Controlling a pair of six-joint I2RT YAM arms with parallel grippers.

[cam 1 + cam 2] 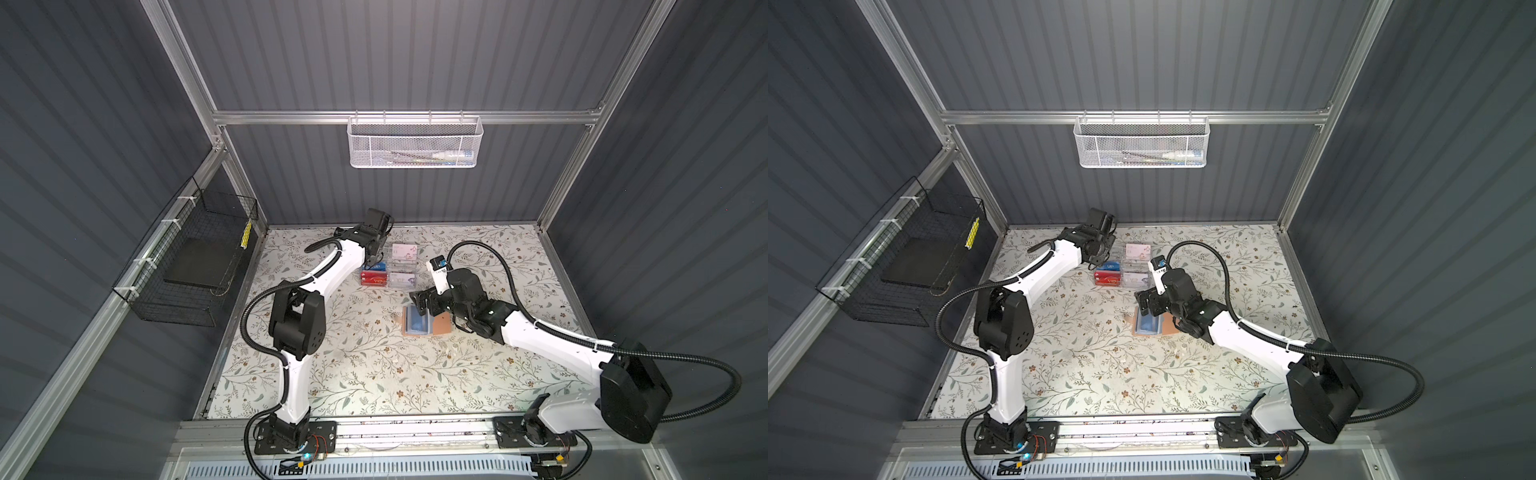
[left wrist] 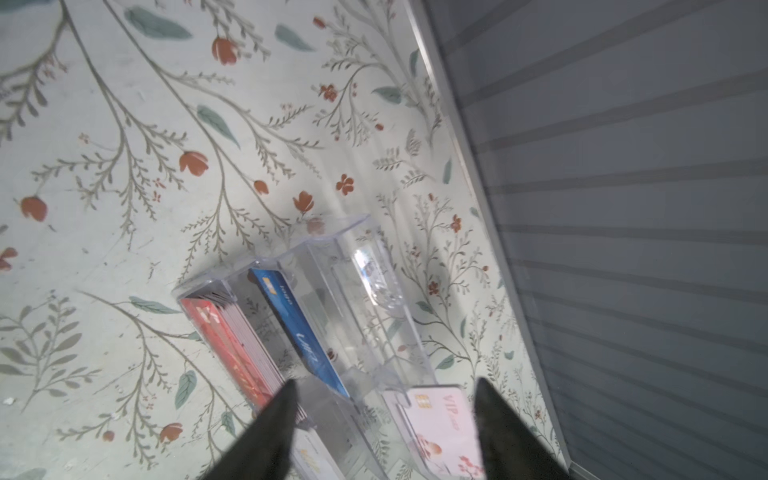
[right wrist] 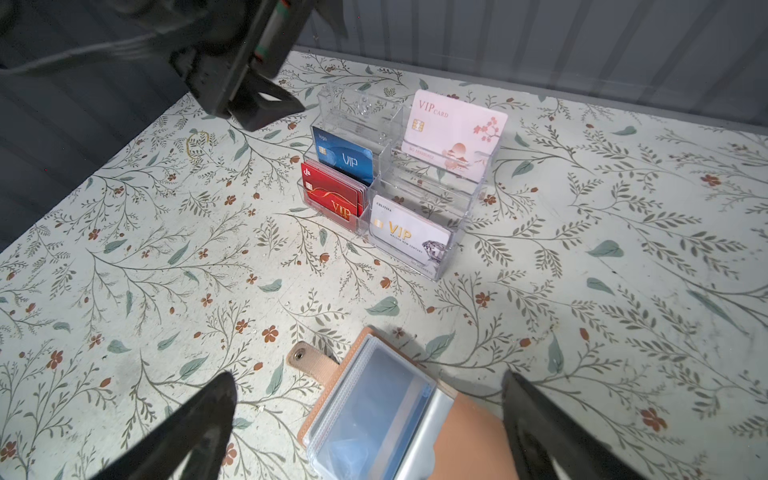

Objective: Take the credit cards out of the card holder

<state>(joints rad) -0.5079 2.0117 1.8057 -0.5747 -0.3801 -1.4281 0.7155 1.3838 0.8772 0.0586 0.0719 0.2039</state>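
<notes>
The tan card holder (image 3: 469, 436) lies open on the floral table, its clear sleeve pages up, and the top sleeve is empty. In both top views it sits mid-table (image 1: 441, 325) (image 1: 1168, 326). My right gripper (image 3: 368, 382) hovers just over it, open, with nothing between its fingers. My left gripper (image 2: 386, 383) is open and empty above the clear acrylic box (image 2: 332, 257). In that box a blue VIP card (image 3: 345, 156) stands behind a stack of red cards (image 3: 332, 191).
The acrylic box (image 1: 390, 270) also holds a pink card (image 3: 453, 129) and a white card (image 3: 409, 235). It stands near the back wall. A white mesh basket (image 1: 413, 141) hangs on the back wall, and a black wire basket (image 1: 187, 266) hangs on the left.
</notes>
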